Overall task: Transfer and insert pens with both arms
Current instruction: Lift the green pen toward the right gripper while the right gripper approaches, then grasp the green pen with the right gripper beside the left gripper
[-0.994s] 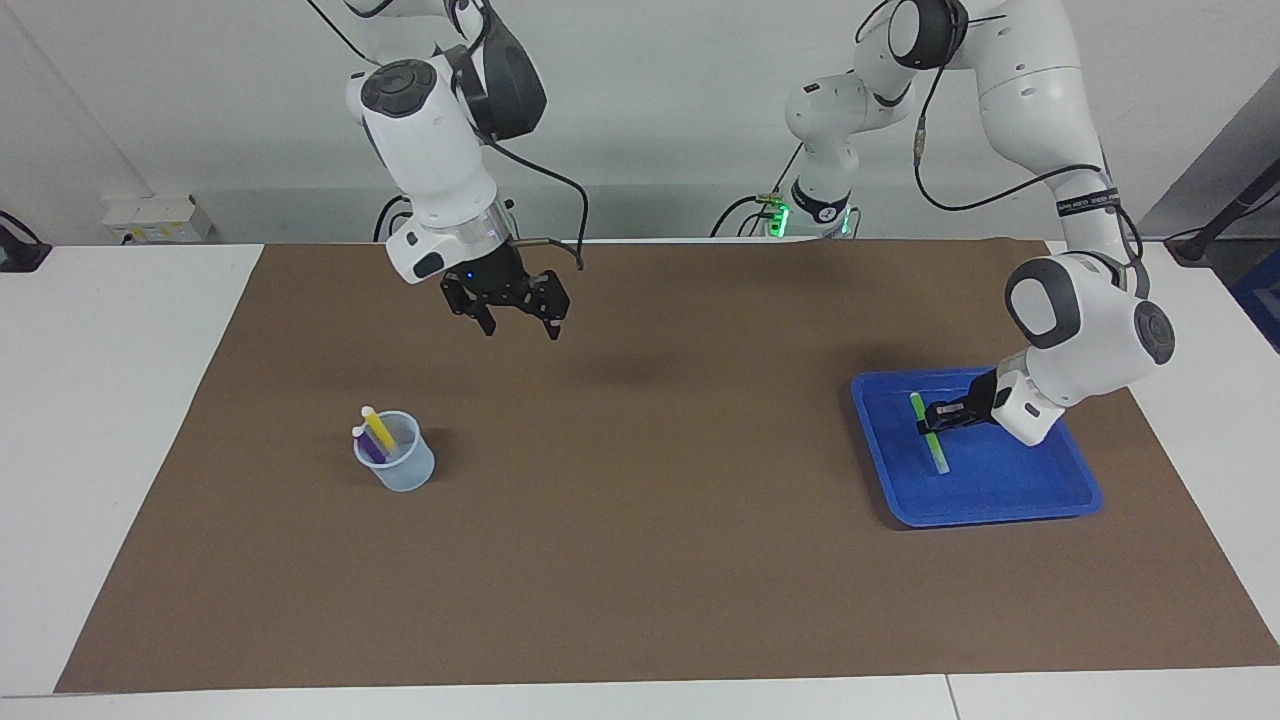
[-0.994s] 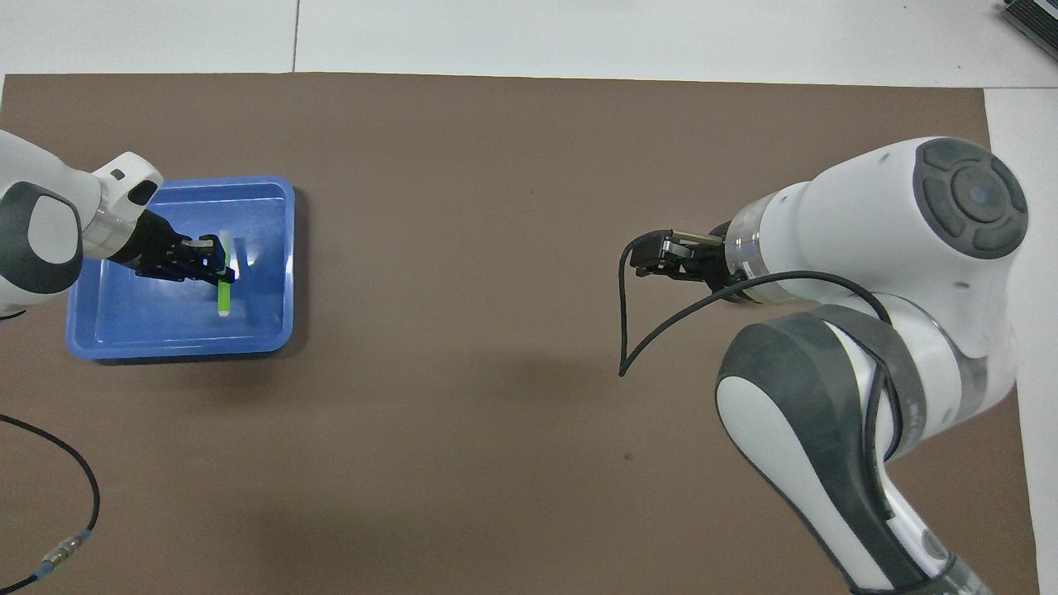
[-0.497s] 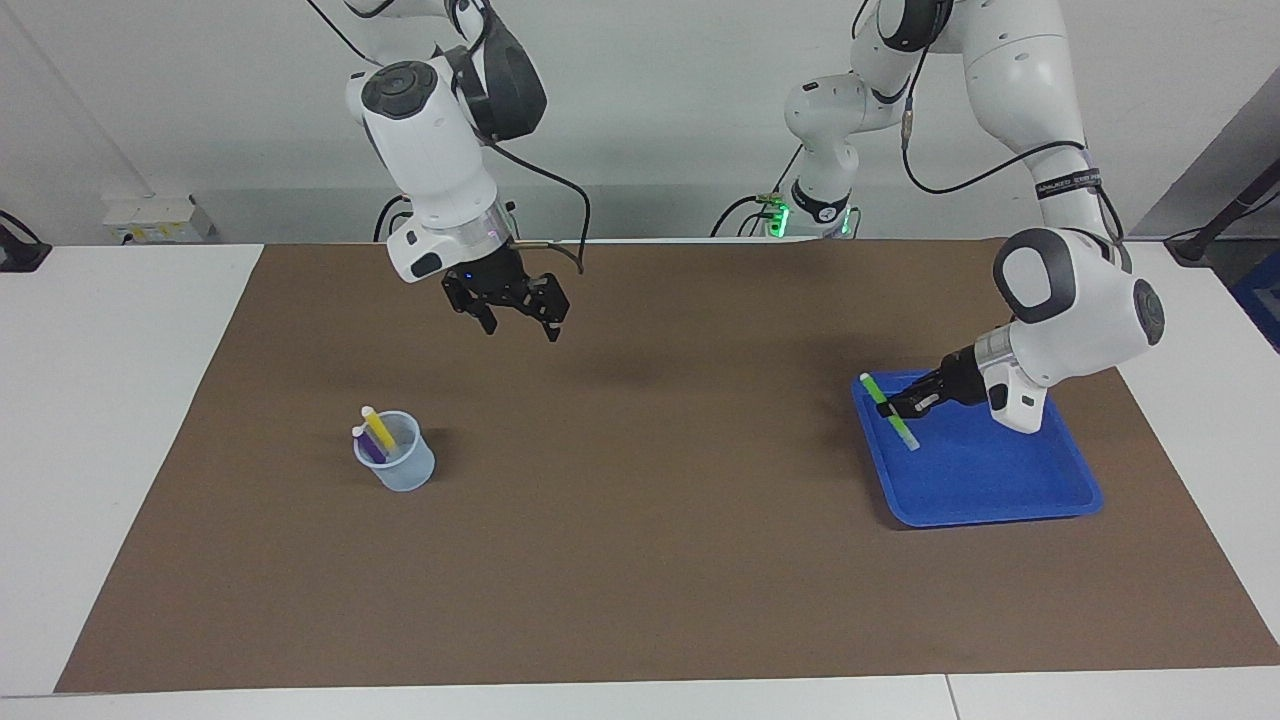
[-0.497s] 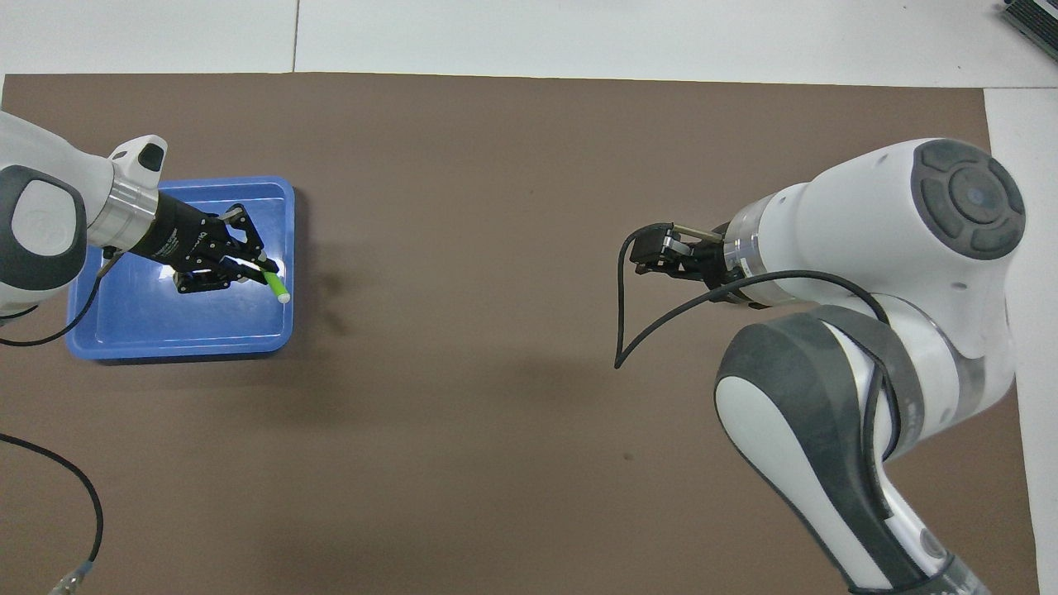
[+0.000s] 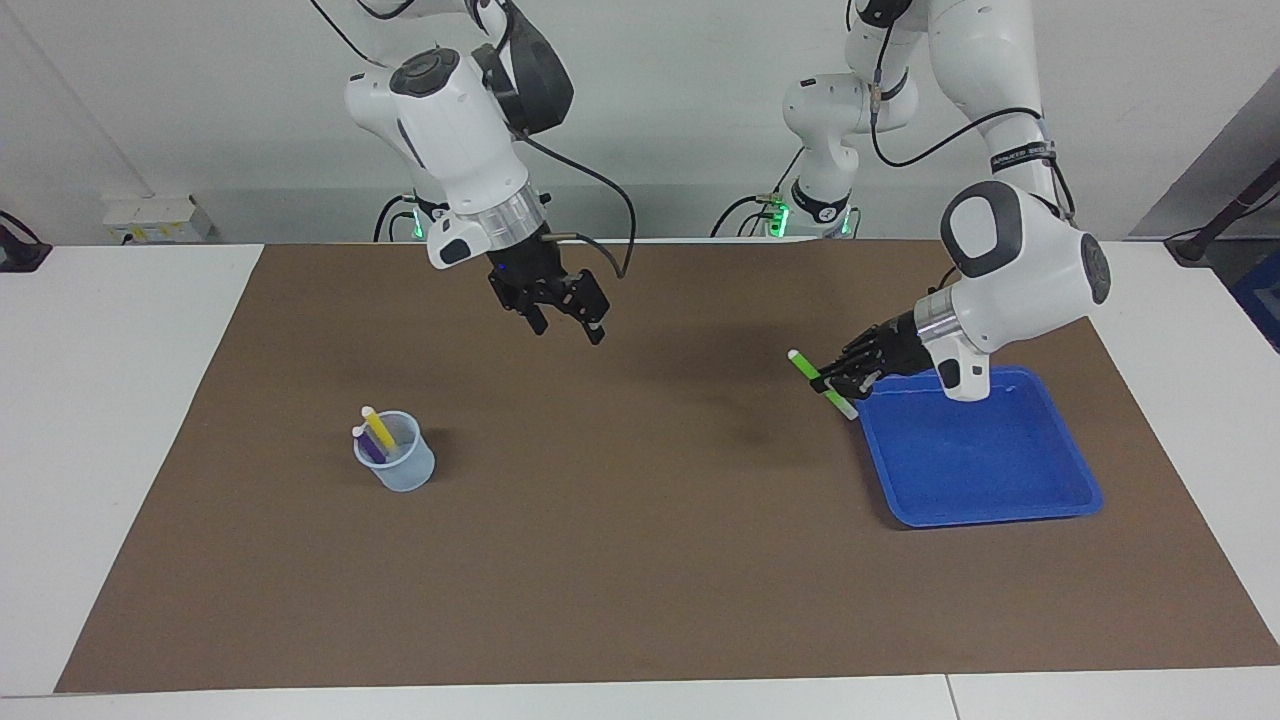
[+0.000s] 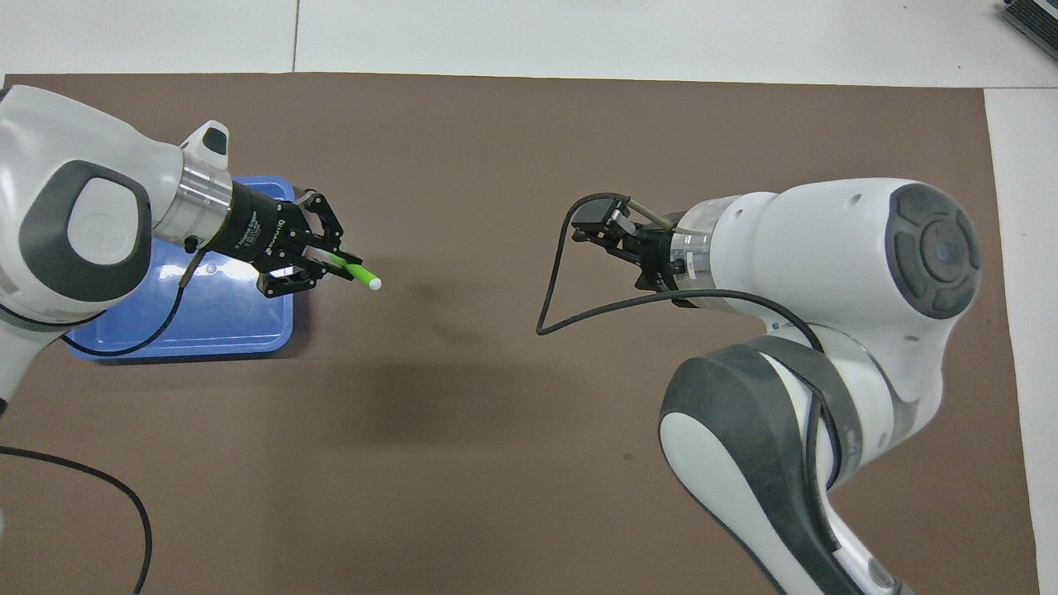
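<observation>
Facing view — the left arm's black two-finger claw [image 5: 838, 377] is clamped on the thin green marker pen [image 5: 820, 383], held tilted in the air over the brown mat [image 5: 640, 560] just beside the shallow blue plastic tray [image 5: 985, 480], whose bed looks bare. The pen's pale end sticks out past the claw toward the middle of the desk [image 5: 110, 420].

The right arm's black claw [image 5: 566, 327], fingers apart and holding nothing, hangs over the mat near the middle.

The small clear plastic cup [image 5: 398, 472] stands toward the right arm's end of the desk, well apart from both claws; the purple pen [image 5: 368, 447] and yellow pen [image 5: 378, 428] lean inside it.

Step in hand, by my reading: the hand-over of the last pen. Next move calls for both claws to meet over mid-mat, the right one closing on the pen's free end before the left lets go — then the drop into the cup.
</observation>
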Robot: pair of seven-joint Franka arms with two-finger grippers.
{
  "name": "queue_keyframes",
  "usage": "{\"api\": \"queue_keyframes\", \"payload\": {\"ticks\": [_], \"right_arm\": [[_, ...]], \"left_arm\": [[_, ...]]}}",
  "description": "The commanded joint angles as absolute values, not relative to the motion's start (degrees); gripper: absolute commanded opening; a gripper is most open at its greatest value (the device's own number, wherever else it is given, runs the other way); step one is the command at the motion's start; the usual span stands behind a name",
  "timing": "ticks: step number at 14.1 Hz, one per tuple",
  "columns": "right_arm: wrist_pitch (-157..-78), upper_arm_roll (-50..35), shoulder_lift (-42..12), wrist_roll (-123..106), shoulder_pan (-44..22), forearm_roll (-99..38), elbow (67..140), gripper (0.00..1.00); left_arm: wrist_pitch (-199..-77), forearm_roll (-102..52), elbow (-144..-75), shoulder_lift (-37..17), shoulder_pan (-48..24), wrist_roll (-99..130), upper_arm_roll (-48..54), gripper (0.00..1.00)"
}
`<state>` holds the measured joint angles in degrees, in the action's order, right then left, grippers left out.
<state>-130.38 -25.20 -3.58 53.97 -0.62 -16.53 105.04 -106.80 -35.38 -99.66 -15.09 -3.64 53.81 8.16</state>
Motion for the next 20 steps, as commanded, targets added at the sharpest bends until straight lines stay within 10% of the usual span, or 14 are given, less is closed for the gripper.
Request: {"api": "queue_keyframes", "payload": {"ticks": [1,20], "right_arm": [[-136.0,-25.5,-4.0,62.9,-2.5,-18.4,106.6,0.99],[-146.0,-25.2,-7.2,70.0,-7.6,-18.2,111.8,0.88]], "left_arm": [[-112.6,-38.7,-102.8,-13.8,-8.1,57.4,7.2,0.00],[-121.4,-54.2,-107.6,-11.5,-16.0,64.2,7.4,0.00]]}}
